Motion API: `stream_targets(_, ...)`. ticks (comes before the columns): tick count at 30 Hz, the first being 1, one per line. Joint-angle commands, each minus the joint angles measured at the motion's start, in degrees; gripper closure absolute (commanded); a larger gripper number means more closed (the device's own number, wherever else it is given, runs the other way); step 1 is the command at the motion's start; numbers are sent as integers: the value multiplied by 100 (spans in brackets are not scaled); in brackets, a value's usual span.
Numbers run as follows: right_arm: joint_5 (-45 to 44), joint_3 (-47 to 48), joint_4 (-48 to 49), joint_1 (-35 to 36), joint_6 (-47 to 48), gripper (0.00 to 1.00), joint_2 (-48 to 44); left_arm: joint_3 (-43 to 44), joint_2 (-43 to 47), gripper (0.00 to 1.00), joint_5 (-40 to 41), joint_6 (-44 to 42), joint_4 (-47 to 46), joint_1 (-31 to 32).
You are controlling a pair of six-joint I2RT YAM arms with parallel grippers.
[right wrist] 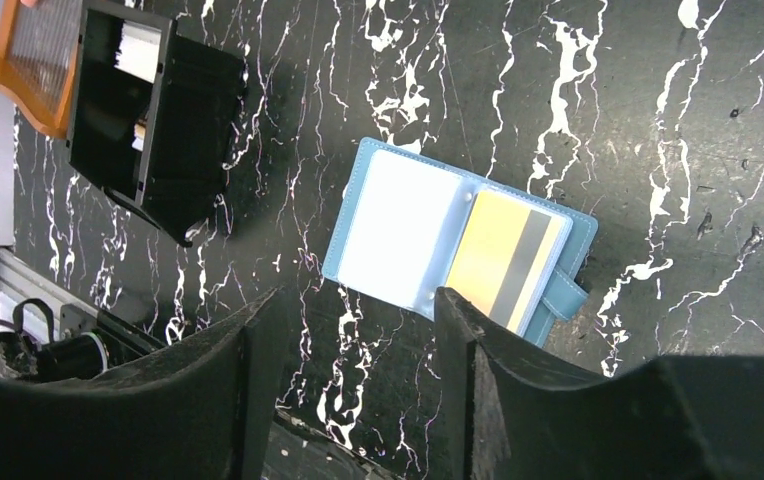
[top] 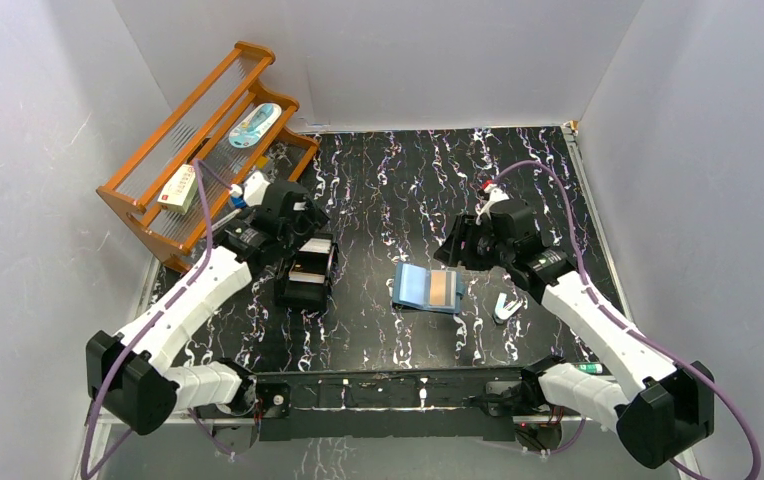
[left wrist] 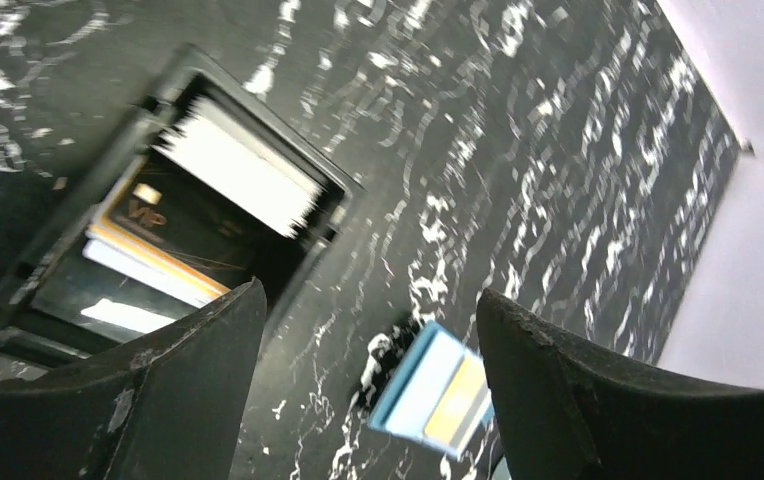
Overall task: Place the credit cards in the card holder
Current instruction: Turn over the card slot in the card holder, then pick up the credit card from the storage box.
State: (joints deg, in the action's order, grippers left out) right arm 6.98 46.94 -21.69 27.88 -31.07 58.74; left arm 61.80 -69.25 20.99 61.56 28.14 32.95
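The teal card holder (top: 426, 288) lies open on the table's middle, with an orange-tan credit card (top: 444, 288) in its right pocket. It also shows in the right wrist view (right wrist: 398, 225) with the card (right wrist: 506, 258), and in the left wrist view (left wrist: 420, 385). Several more credit cards (left wrist: 238, 172), whitish, dark and orange-edged, stand in a black open-topped box (top: 304, 275). My left gripper (top: 310, 245) is open and empty above that box (left wrist: 370, 300). My right gripper (top: 455, 252) is open and empty above the holder's far side (right wrist: 358, 300).
A wooden rack (top: 153, 215) stands at the back left, holding a white-and-red box (top: 178, 187) and a pale blue packet (top: 255, 125). A small white object (top: 505, 305) lies right of the holder. White walls close in the table on three sides.
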Motion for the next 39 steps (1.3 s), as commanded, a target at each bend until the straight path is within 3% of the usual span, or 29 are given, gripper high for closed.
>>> stream_targets(1, 152, 246, 99, 33, 189, 33, 77, 96, -70, 26, 414, 883, 732, -416)
stream_targets(6, 172, 260, 146, 32, 259, 21, 157, 294, -347, 31, 643, 1836, 1607, -691)
stream_targets(12, 247, 268, 192, 33, 288, 9, 278, -29, -214, 37, 992, 2311, 1575, -752)
stream_targets(16, 225, 216, 206, 33, 321, 8, 273, -387, -149, 40, 753, 2736, 1309, -794)
stream_targets(21, 303, 235, 211, 29, 277, 8, 347, -816, -145, 50, 501, 2663, 544, -790)
stream_targets(32, 240, 357, 198, 32, 198, 7, 243, -1249, -589, 51, 5, 2118, -771, -791)
stream_targets(39, 315, 397, 221, 31, 206, 6, 258, -1388, -842, 52, -171, 2223, -1008, -790)
